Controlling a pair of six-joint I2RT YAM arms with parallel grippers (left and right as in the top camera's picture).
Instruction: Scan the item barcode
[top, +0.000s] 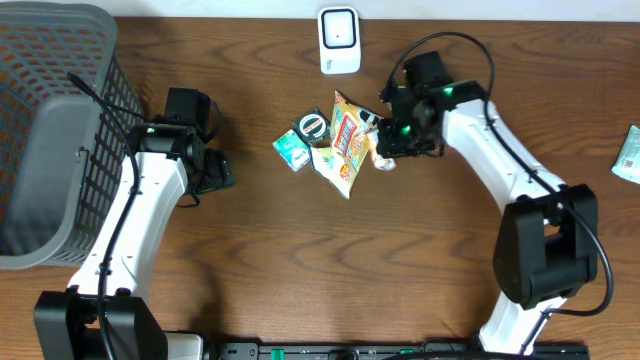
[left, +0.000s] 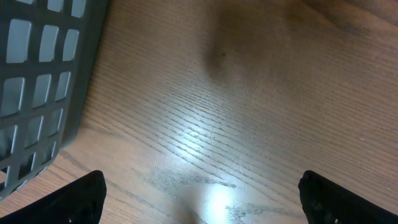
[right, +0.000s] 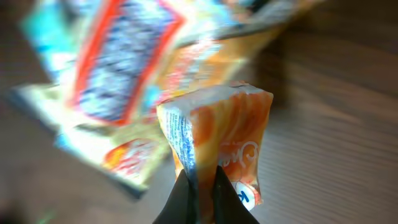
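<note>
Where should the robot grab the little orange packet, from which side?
Grab the little orange packet by its thin folded edge, from the right arm's side, away from the big bag. That edge is flat enough to pinch; the right pincer is shut on it.

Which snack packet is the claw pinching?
The small orange packet. The right claw is shut on its crinkled edge. The bigger red-labelled packet and the green packet are not gripped.
</note>
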